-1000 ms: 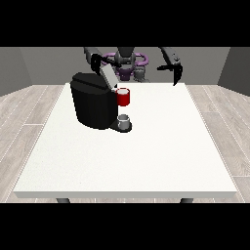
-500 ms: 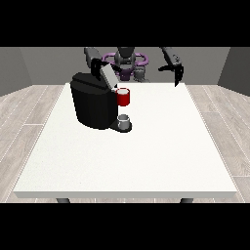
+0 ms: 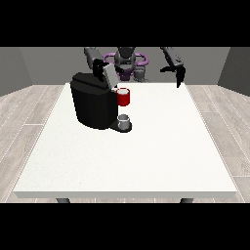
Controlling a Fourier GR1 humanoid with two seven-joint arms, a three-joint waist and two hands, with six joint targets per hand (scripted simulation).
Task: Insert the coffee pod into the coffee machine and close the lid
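The black coffee machine (image 3: 93,103) stands on the left half of the white table (image 3: 146,151). Its grey lid (image 3: 108,74) is raised and tilted above the top. The hand at the view's left (image 3: 99,65) is right behind the lid, touching or nearly touching it. A red thing at the machine (image 3: 123,97) sits at the front, under the lid. Below it a grey thing (image 3: 124,119) rests on the machine's base. The hand at the view's right (image 3: 178,74) hangs in the air over the table's far right edge, fingers relaxed and pointing down, holding nothing.
The robot's torso (image 3: 127,61) is behind the table's far edge. Wooden floor surrounds the table on both sides.
The hand at the view's left has come down behind the lid, and the lid has tipped slightly forward and stands more upright. The hand at the view's right has drifted a little to the right.
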